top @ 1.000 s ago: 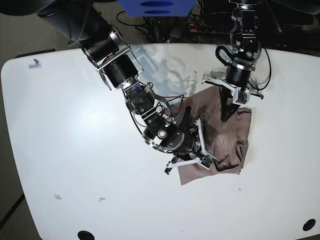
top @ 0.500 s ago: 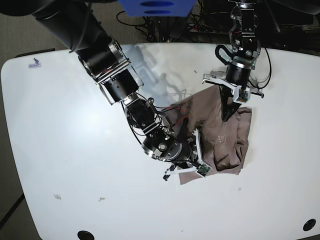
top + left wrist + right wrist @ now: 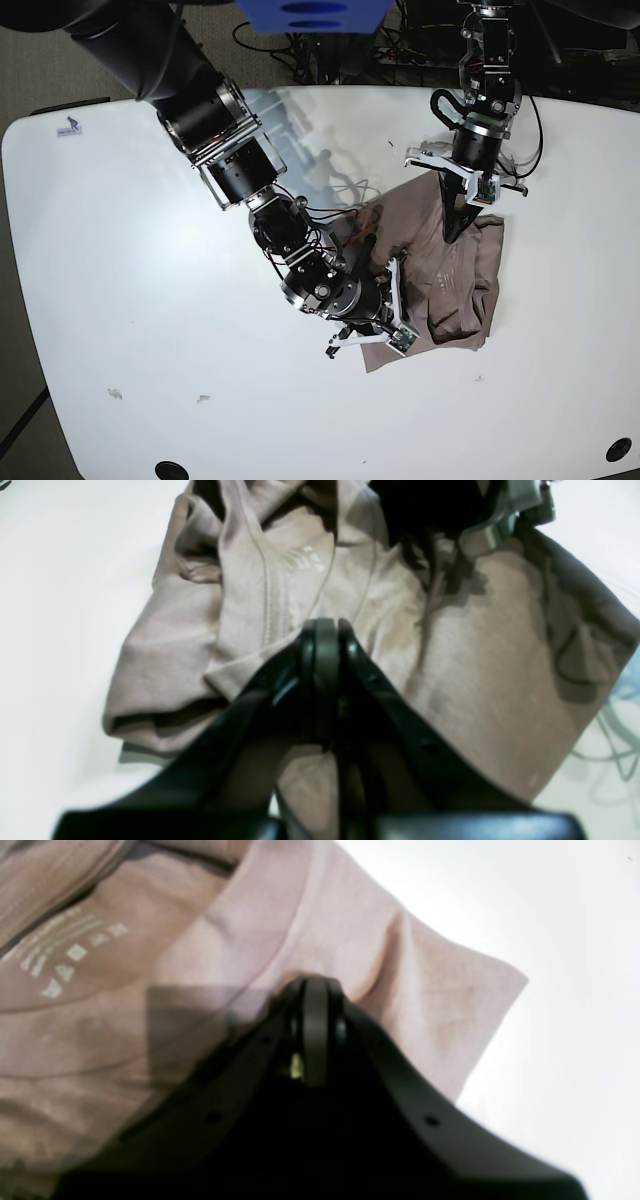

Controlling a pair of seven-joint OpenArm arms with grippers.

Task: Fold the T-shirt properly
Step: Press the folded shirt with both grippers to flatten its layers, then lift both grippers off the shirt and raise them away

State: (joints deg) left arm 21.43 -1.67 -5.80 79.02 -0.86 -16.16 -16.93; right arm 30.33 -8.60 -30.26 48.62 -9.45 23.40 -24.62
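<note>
1. Both sets of jaws are pressed together. The right gripper (image 3: 315, 990) has its closed tips down on the T-shirt (image 3: 450, 270) beside the collar band; whether a thin pinch of cloth sits between them the blurred wrist view does not settle. The left gripper (image 3: 325, 630) is likewise closed, its tips on or just over the fabric at the far edge.
2. The T-shirt lies part-folded and rumpled right of centre on the counter (image 3: 150, 300), its printed neck label (image 3: 60, 960) exposed, layers bunched along one side and one corner flat.
3. Judged from this, the step in hand is mid-fold: the right arm works the near lower corner, the left arm the upper edge.
4. The next move probably calls for smoothing or carrying an edge across so the layers stack square; the thin knit will drag and wrinkle if pulled from one point alone.
5. The counter is white and glossy, with small specks (image 3: 115, 393) near the front edge.
6. Beyond it, tangled cables (image 3: 330, 50) and dark equipment lie on a grey floor.
</note>
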